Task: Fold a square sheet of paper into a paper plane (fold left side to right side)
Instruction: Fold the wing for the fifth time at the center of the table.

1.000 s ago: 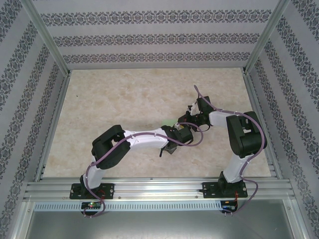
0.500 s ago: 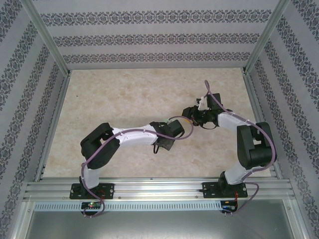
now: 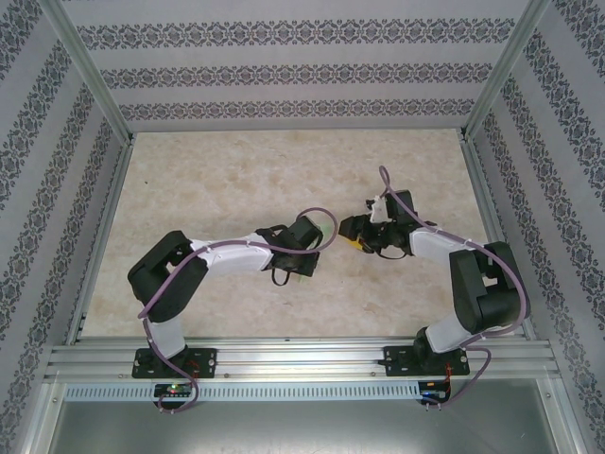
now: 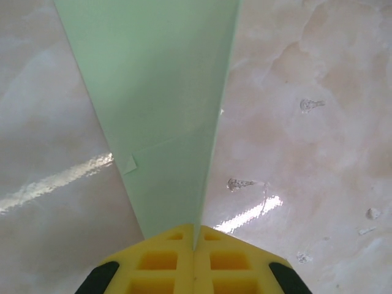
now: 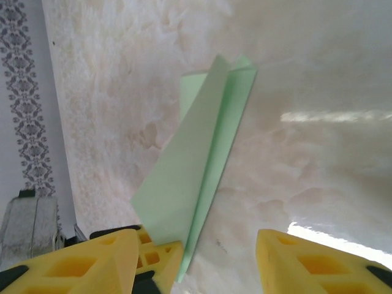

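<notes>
Pale green paper, folded into a narrow dart: your paper plane (image 4: 165,122) is near the middle of the counter (image 4: 306,153), held at one end by the left gripper (image 4: 195,231). From the left wrist you see its yellow jaws pressed together on the plane's narrow end, with the folded edge running straight out of the seam between them. The paper widens away from the grip, and a faint slanted crease crosses it partway up.

From the right wrist the plane lies at a slant, its layers parted a little at the far, wider end. You cannot tell from either wrist view whether that far end rests on the marbled counter or hangs just above it.

Your right gripper (image 5: 197,239) has its jaws spread wide. The plane's near tip sits in the gap, close to the left-hand finger and well apart from the other one. From above, the two grippers sit near each other at mid-counter, with the patterned wall (image 3: 284,71) behind them.
</notes>
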You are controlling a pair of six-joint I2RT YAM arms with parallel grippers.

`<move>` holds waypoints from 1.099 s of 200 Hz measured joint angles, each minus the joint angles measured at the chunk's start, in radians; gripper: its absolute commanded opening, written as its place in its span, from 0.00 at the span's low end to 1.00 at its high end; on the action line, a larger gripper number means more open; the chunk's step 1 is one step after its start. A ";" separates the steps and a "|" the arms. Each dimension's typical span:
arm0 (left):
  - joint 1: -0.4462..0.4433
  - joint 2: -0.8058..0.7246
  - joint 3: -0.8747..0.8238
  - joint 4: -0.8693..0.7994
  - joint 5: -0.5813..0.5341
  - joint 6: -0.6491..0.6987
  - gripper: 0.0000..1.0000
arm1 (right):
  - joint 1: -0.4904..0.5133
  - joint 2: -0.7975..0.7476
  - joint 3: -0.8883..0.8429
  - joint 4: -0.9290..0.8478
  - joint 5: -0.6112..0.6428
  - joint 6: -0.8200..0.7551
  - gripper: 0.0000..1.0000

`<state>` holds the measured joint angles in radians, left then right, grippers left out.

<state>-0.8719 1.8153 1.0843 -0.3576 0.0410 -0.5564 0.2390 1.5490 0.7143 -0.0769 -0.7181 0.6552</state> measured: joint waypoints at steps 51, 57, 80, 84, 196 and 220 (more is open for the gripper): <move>0.053 -0.002 -0.064 0.116 0.113 -0.046 0.06 | 0.103 0.054 -0.003 0.058 0.048 0.041 0.56; 0.060 -0.002 -0.073 0.132 0.125 -0.053 0.06 | 0.109 0.061 -0.003 0.062 0.054 0.047 0.55; 0.085 -0.006 -0.108 0.187 0.169 -0.079 0.05 | 0.131 0.094 -0.001 0.071 0.072 0.058 0.53; 0.089 -0.006 -0.114 0.195 0.177 -0.083 0.06 | 0.136 0.101 0.001 0.071 0.075 0.062 0.53; 0.126 -0.018 -0.183 0.321 0.247 -0.157 0.05 | 0.193 0.217 0.101 0.121 0.105 0.123 0.45; 0.126 -0.018 -0.185 0.327 0.250 -0.160 0.05 | 0.198 0.235 0.109 0.126 0.106 0.133 0.42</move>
<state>-0.7460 1.7969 0.8997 -0.0307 0.2909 -0.7166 0.4374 1.7840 0.8238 0.0486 -0.6121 0.7879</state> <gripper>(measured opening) 0.059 0.429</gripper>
